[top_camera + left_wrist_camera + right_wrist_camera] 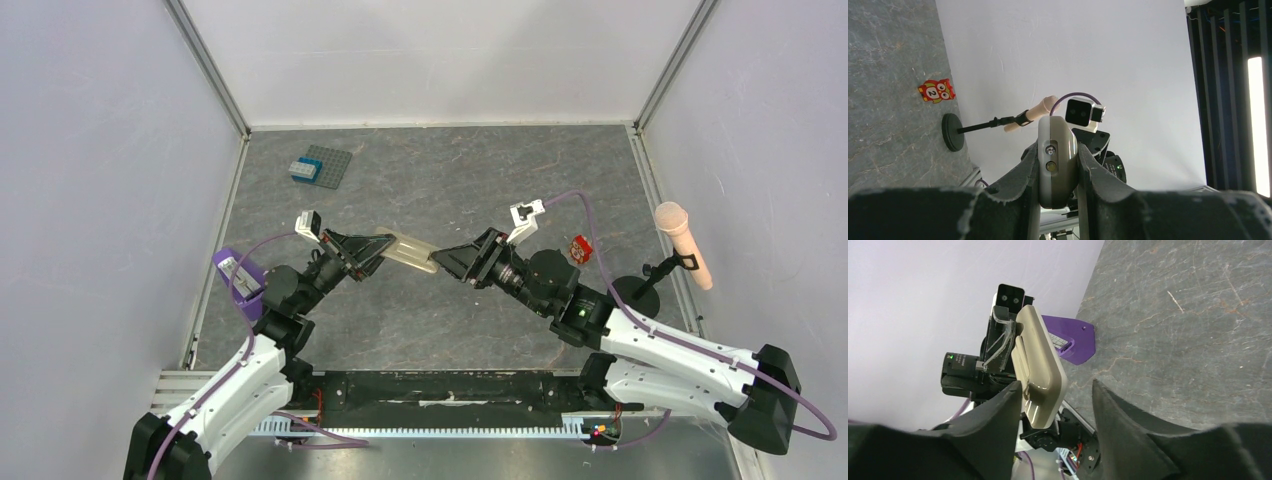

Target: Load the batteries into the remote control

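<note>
The remote control (412, 252) is a slim cream-white handset held in the air above the middle of the table, between the two arms. My left gripper (388, 246) is shut on its left end; in the left wrist view the remote control (1058, 150) is pinched edge-on between both black fingers of that gripper (1058, 167). My right gripper (442, 261) is at the other end. In the right wrist view the remote control's (1040, 360) rounded end lies against the left finger (1003, 410), with a gap to the right finger, so that gripper (1056, 385) is open. No batteries are in view.
A grey studded plate (330, 170) with a blue brick (303, 169) lies at the back left. A red owl tile (580, 249) lies behind the right arm. A microphone on a stand (683, 243) stands by the right wall, a purple block (240, 270) at the left.
</note>
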